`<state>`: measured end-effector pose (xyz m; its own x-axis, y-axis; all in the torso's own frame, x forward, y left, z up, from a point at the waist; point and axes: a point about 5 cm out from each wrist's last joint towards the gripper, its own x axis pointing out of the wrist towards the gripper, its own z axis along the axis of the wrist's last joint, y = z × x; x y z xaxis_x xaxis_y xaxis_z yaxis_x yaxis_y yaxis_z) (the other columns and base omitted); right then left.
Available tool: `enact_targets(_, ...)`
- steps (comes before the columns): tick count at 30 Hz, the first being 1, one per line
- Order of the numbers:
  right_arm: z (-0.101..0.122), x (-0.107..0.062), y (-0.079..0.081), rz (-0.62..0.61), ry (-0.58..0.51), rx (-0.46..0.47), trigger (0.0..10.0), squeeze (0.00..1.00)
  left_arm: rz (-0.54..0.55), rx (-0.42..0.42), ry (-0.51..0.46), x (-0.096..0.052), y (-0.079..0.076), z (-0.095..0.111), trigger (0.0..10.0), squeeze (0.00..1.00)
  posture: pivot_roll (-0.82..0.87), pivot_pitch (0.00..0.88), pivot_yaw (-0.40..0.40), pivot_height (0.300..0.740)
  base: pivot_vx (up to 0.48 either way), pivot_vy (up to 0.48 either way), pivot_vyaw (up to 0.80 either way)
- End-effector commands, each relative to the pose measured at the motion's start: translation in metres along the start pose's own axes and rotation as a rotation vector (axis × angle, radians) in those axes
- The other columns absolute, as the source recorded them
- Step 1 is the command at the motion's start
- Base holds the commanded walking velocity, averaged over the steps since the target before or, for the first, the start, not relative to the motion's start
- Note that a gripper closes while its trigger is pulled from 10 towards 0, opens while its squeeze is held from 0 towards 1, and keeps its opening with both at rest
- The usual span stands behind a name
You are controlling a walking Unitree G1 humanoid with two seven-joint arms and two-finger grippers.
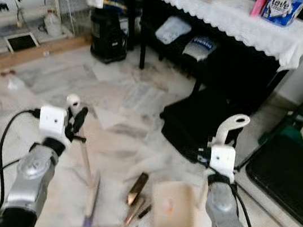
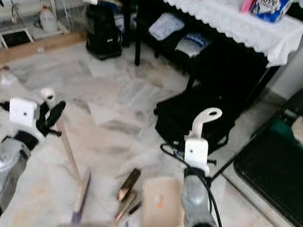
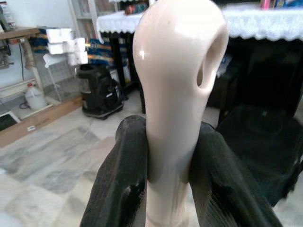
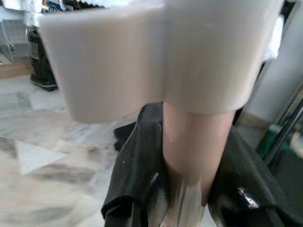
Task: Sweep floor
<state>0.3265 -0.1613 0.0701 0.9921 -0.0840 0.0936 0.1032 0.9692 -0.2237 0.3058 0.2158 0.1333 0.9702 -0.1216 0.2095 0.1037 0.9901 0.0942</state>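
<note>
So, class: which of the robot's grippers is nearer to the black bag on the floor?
Right. The right gripper, shut on the dustpan handle, sits beside the black bag; the left gripper, holding the broom handle, is farther off.

My matt black rubbery fingers [image 3: 128, 175] are pressing a glossy, smooth cream plastic handle [image 3: 177, 71]; the polished marble floor [image 1: 131, 99] is gleaming below.

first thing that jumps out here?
Both arms in front: the left gripper is shut on a cream broom handle, the right gripper on a dustpan handle. The dustpan lies on the marble floor, brown debris beside it.
</note>
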Motion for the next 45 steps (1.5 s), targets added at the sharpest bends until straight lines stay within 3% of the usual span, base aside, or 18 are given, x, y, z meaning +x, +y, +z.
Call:
enact_targets(1, -0.001, 0.000, -0.010, -0.027, -0.004, -0.013, 10.0, 0.00, -0.014, -0.004, -0.030, 0.005, -0.004, 0.006, 10.0, 0.00, 0.07, 0.078, 0.044, 0.740, 0.000, 0.442, -0.80)
enact_targets(7, -0.001, 0.000, -0.010, -0.027, -0.006, -0.016, 10.0, 0.00, -0.014, -0.003, -0.038, 0.005, -0.004, 0.008, 10.0, 0.00, 0.07, 0.079, 0.045, 0.740, 0.000, 0.419, -0.79)
enact_targets(24, 0.000, 0.001, -0.010, -0.030, -0.005, -0.016, 10.0, 0.00, -0.016, 0.011, -0.047, 0.006, -0.004, 0.010, 10.0, 0.00, 0.07, 0.081, 0.046, 0.740, 0.000, 0.000, -0.78)
enact_targets(36, -0.002, -0.001, -0.009, -0.027, -0.006, -0.025, 10.0, 0.00, -0.024, 0.011, -0.051, 0.006, -0.006, 0.010, 10.0, 0.00, 0.07, 0.077, 0.046, 0.740, 0.000, 0.000, 0.00)
enact_targets(45, -0.011, -0.008, -0.018, -0.043, 0.017, -0.049, 10.0, 0.00, -0.028, 0.007, -0.038, 0.006, -0.008, 0.007, 10.0, 0.00, 0.06, 0.067, 0.045, 0.740, 0.000, 0.000, 0.00)
